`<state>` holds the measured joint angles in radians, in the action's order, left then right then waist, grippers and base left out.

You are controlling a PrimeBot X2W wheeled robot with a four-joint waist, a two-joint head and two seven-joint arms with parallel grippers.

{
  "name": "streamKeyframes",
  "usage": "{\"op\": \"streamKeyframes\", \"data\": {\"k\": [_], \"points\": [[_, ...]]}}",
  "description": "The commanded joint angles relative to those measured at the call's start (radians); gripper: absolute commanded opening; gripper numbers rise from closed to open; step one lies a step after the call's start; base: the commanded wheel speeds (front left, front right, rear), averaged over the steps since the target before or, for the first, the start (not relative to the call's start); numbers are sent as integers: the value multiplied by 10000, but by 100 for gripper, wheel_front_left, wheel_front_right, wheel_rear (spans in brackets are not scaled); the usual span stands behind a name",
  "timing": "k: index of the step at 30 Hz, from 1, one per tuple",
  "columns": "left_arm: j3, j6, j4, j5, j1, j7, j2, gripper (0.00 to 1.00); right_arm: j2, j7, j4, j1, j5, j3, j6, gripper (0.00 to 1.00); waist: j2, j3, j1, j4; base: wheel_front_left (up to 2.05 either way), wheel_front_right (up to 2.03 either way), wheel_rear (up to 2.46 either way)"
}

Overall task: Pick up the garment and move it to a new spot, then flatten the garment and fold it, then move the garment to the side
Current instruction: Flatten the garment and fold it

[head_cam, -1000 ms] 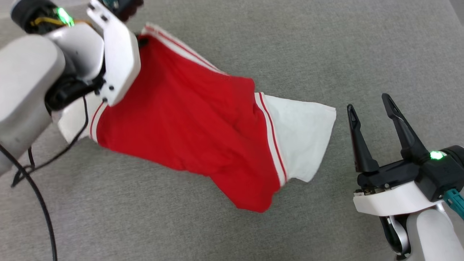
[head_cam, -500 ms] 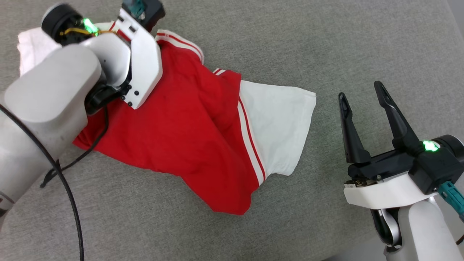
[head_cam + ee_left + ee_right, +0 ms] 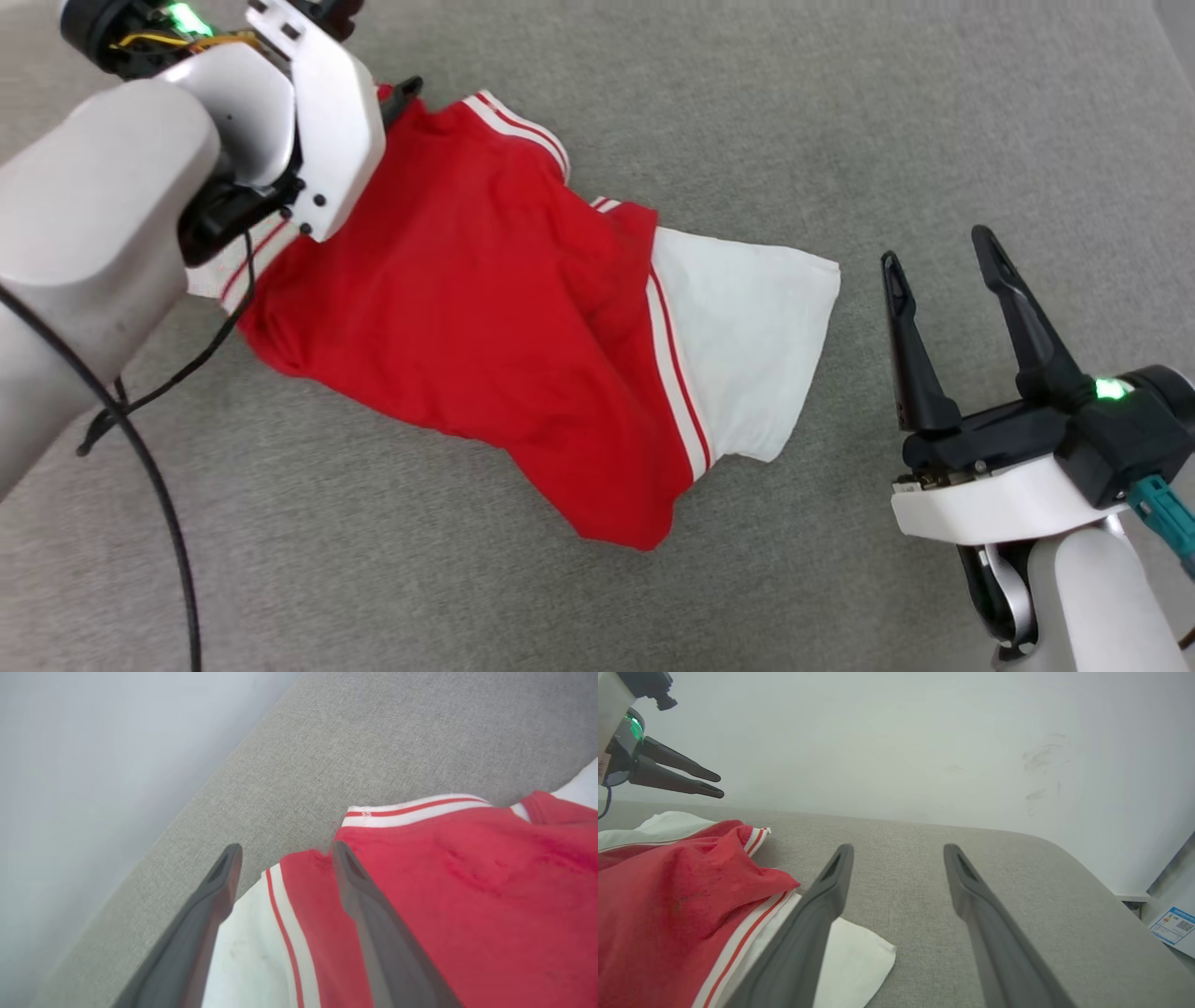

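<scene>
While the garment (image 3: pixel 485 308) lies rumpled, left gripper (image 3: pixel 285 847) and right gripper (image 3: pixel 935 245) gape, seemingly empty; flattening next needs corner grips.

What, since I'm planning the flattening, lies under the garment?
The garment lies bunched on a grey fabric surface, seen around its visible edges. The patch directly beneath it, and the shirt's own lower layers, are covered.

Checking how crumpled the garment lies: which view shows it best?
The head view: nearly the whole garment from above, bunched, one white sleeve spread. The left wrist view catches a striped red edge close up; the right wrist view, one end side-on.
</scene>
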<state>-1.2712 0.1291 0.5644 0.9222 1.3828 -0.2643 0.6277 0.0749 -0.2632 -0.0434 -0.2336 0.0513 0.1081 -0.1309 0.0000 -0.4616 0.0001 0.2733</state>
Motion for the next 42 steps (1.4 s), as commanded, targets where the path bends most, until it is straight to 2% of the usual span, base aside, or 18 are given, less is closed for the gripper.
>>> {"op": "streamKeyframes", "data": {"k": [1, 7, 12, 18, 27, 28, 29, 34, 42], "points": [[-10, -3, -444, 612, 215, -883, 473, 100, 107, -22, 73, 274, -46, -42, 3, 100, 0, 665, -1, -552, 0, 0, 0], [-66, -3, -1511, 1586, 3, -3230, 1300, 100, 188, -22, 120, 390, -23, 28, 3, 100, 0, 1051, -1, -760, 0, 0, 0], [-92, -3, -2014, 1948, -433, -4469, 1556, 100, 210, -22, 69, 411, 5, 54, 3, 100, 0, 1024, -1, -788, 0, 0, 0], [-94, -68, -2208, 1708, -1184, -5302, 1701, 100, 199, -22, -8, 187, 87, 129, 3, 100, 0, 657, -1, -577, 0, 0, 0], [-237, -92, -1710, 1349, -2613, -5555, 1660, 100, -2, -22, 12, 52, 107, 185, 3, 100, 0, 272, -1, -304, 0, 0, 0], [-251, -83, -1669, 1338, -2718, -5483, 1633, 45, -8, -22, 26, 50, 117, 178, 3, 100, 0, 271, -1, -298, 0, 0, 0], [-263, -71, -1641, 1366, -2791, -5432, 1607, 0, -8, -22, 50, 50, 114, 159, 3, 100, 0, 284, -1, -301, 0, 0, 0], [-142, -26, -1939, 1063, -2676, -4658, 1717, 0, -19, -22, 159, 180, 44, 55, 3, 100, 0, 636, -1, -471, 0, 0, 0], [58, -100, -2988, 790, -2998, -3444, 2385, 0, 88, -22, 293, 694, 38, -198, 3, 100, 0, 1704, -1, -1191, 0, 0, 0]]}}
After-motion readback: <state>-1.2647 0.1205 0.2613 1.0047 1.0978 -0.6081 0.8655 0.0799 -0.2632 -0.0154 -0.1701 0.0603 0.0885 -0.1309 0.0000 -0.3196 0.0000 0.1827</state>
